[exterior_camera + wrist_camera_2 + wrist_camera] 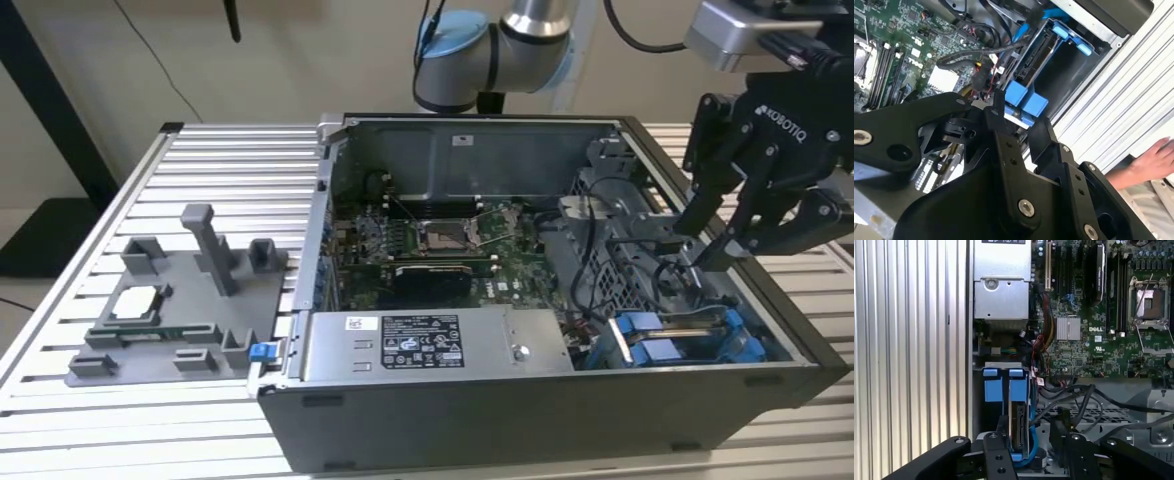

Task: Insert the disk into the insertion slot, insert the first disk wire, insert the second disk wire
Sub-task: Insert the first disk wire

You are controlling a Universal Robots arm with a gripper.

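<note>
Locate the gripper point(1029, 421) above the near corner of the open computer case point(534, 420), high at the exterior view's right. Read the fingers point(999, 450) as apart and closed on nothing.

Find the disk point(1017, 425) edge-on between the two fingers in the first wrist view, closer to one finger than to the other. Cannot confirm contact with either. Regard the disk as already seated in the insertion slot point(721, 335), blue carrier tabs point(993, 387) at the slot mouth.

Note a blue data cable point(1031, 445) curving just beside the disk's exposed edge. Cannot tell whether plugged in. Note black wires point(1074, 397) draped just beyond.

Treat the disk as rigid, fairly heavy for its size and sensitive to shock, judging by the metal body. Expect the smooth metal faces to slip under the pads. Take hold by the blue carrier bracket along the long edges. Keep off the label face and the connector edge.

Farther in, observe the motherboard point(400, 235) with its open CPU socket point(441, 235). At mid-height on the exterior view's left, observe a grey fixture tray point(200, 330) holding a CPU chip point(138, 303) on the slatted table point(227, 160). Past the case wall in the second wrist view, note a person's hand point(1154, 160) over the table.
</note>
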